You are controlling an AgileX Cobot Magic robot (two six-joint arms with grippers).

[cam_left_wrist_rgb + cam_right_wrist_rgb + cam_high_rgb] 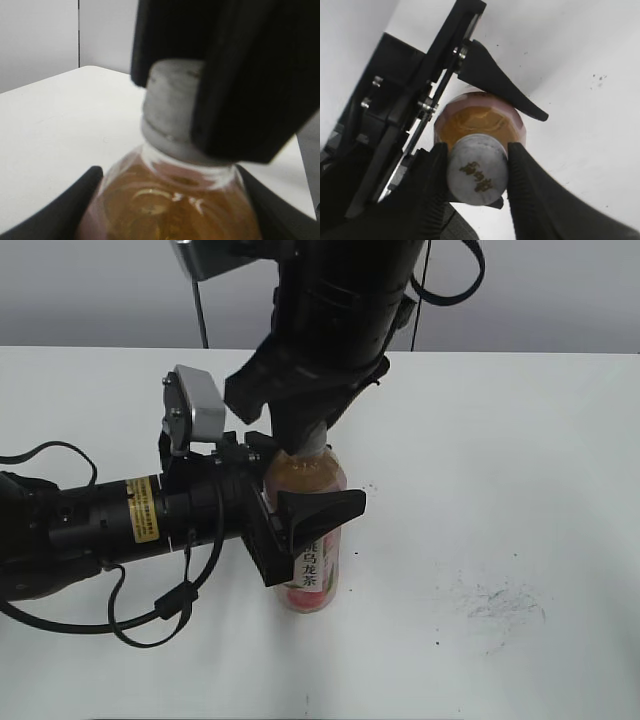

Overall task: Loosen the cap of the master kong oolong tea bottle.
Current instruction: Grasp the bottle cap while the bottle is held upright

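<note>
While the left gripper (300, 525) is reaching in from the left side of the exterior view, its jaws are holding the body of the master kong oolong tea bottle (310, 575), which is standing upright near the middle of the white table (500, 440). One black finger (325, 505) is crossing in front of the bottle and is covering part of the label, so only some characters are showing. In the left wrist view, the picture is blurred and the lower part of the bottle is cut off at the bottom edge. Coming down from above, the right gripper (477, 172) is clamping the cap (477, 173) from both sides; in the exterior view the cap is almost fully hidden behind this arm. To the right, the table is carrying small dark specks and a faint grey smudge (495, 602). Behind the table, a plain grey wall (560, 300) is standing.
</note>
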